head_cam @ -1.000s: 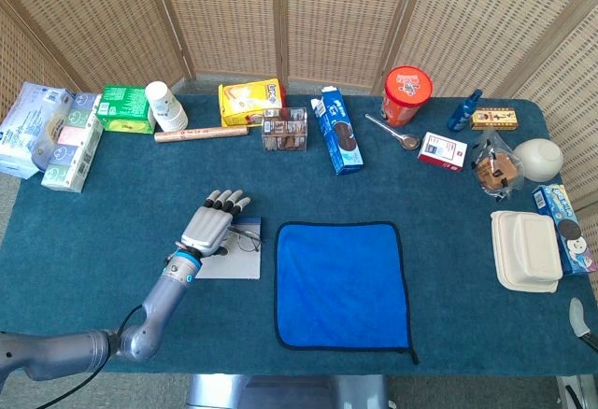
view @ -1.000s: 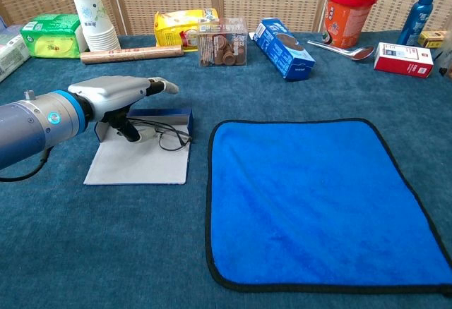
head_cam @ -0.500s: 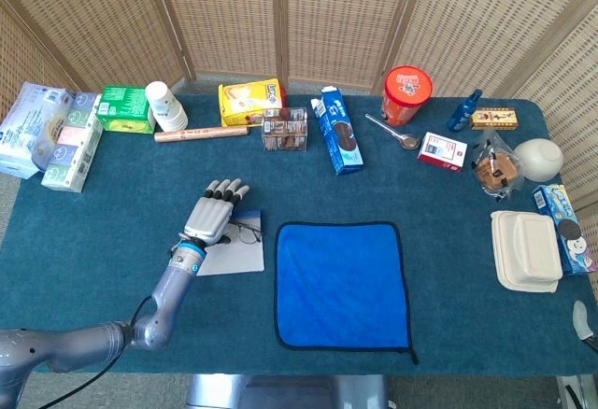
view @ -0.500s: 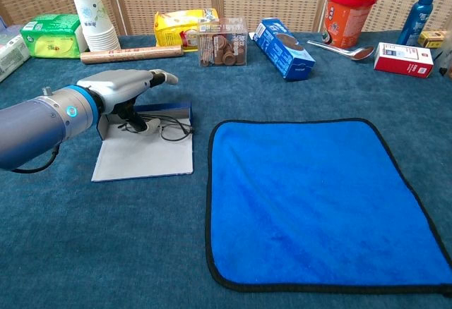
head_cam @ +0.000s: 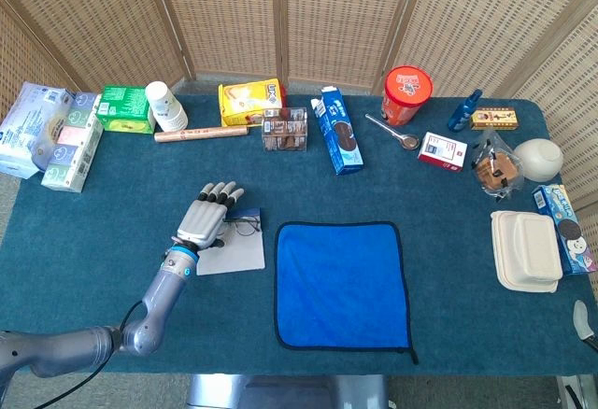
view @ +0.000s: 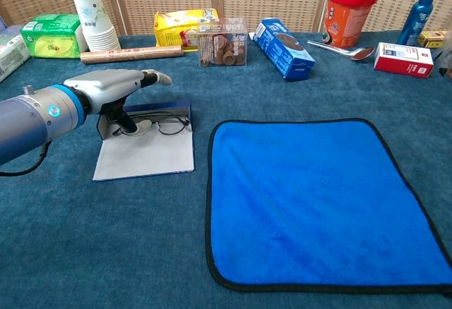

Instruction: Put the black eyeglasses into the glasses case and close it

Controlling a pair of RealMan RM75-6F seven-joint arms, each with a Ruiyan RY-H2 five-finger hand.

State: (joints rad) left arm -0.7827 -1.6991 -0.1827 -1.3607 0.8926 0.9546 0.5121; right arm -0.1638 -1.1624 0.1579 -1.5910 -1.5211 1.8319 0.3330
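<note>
- The table (head_cam: 448, 269) carries a teal cloth cover and spreads across both views, with a woven screen (head_cam: 280, 17) behind it.
- A blue cloth (view: 318, 196) with a dark hem lies flat at the near middle of the table.
- The left hand (view: 116, 87) reaches in from the near left and hangs over the far left part of the glasses case (view: 145, 150); in the head view its fingers (head_cam: 217, 194) lie straight, side by side and slightly fanned, while the chest view shows a dark digit pointing down from beneath the palm onto the left end of the glasses. Whether it actually pinches the frame, I cannot tell.
- The glasses case lies open just left of the blue cloth, its grey flap flat on the table and a low blue wall at its far edge.
- The black eyeglasses (view: 164, 123) lie at the far end of the open case, against that blue wall, partly under the hand.
- Only a grey tip of the right hand (head_cam: 586, 320) shows at the near right edge of the head view; its state cannot be told.
- Boxes, a stack of paper cups (view: 93, 20) and an orange tub (view: 347, 13) line the far edge.
</note>
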